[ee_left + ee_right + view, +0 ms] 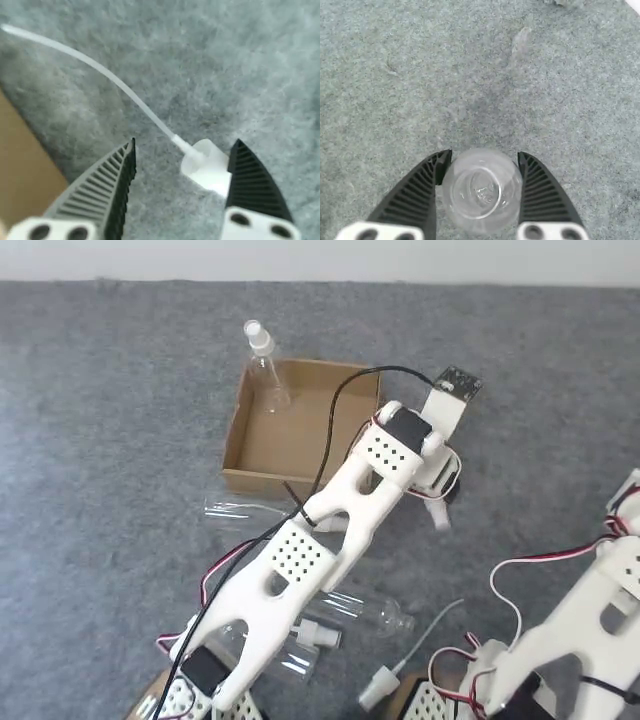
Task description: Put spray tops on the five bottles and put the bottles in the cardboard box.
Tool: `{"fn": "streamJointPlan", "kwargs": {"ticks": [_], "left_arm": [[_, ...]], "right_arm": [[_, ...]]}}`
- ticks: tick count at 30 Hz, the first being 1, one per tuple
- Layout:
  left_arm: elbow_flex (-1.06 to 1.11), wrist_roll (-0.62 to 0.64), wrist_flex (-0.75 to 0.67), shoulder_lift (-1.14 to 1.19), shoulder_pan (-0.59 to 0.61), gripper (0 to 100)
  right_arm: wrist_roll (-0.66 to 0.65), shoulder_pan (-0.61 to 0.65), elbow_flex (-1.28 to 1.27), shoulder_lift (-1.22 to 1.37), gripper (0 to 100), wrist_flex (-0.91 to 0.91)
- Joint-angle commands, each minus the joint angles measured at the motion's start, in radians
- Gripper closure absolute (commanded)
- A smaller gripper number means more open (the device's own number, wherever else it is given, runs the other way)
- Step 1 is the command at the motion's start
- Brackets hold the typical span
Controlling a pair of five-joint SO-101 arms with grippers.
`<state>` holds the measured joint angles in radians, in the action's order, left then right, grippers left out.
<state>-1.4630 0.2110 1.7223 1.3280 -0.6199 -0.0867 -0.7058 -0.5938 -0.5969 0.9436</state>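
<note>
left gripper agape | spray top between jaws, off-centre, long axis running outward | right gripper apparently clasping bottle

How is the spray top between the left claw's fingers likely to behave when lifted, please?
The spray top looks small and plastic, so probably light. Its long thin tube curves, so it may flex and swing. On carpet it seems unlikely to roll.

Your mat is grey cloth, fuzzy and matt. The cardboard box is dull brown paperboard. The bottle is clear, glossy plastic; the spray top is smooth white plastic. The left gripper has black ribbed fingers, and its arm is matt white plastic.
</note>
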Motion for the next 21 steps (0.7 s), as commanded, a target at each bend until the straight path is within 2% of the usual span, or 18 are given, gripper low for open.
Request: {"fn": "streamJointPlan", "kwargs": {"ticks": [1,5,13,21], "left_arm": [[-0.013,0.006,-0.006,0.003,-0.035,77],[-0.013,0.000,-0.002,0.009,-0.049,82],[-0.056,-0.153,0.017,0.000,-0.068,99],[-0.136,-0.190,0.035,-0.052,-0.066,99]], "right_arm": [[-0.011,0.015,0.020,-0.053,91.6,-0.019],[-0.011,0.012,0.020,-0.053,91.6,-0.019],[-0.012,0.013,0.006,-0.053,91.6,-0.019],[-0.014,0.012,-0.020,-0.153,91.6,-0.002]]}}
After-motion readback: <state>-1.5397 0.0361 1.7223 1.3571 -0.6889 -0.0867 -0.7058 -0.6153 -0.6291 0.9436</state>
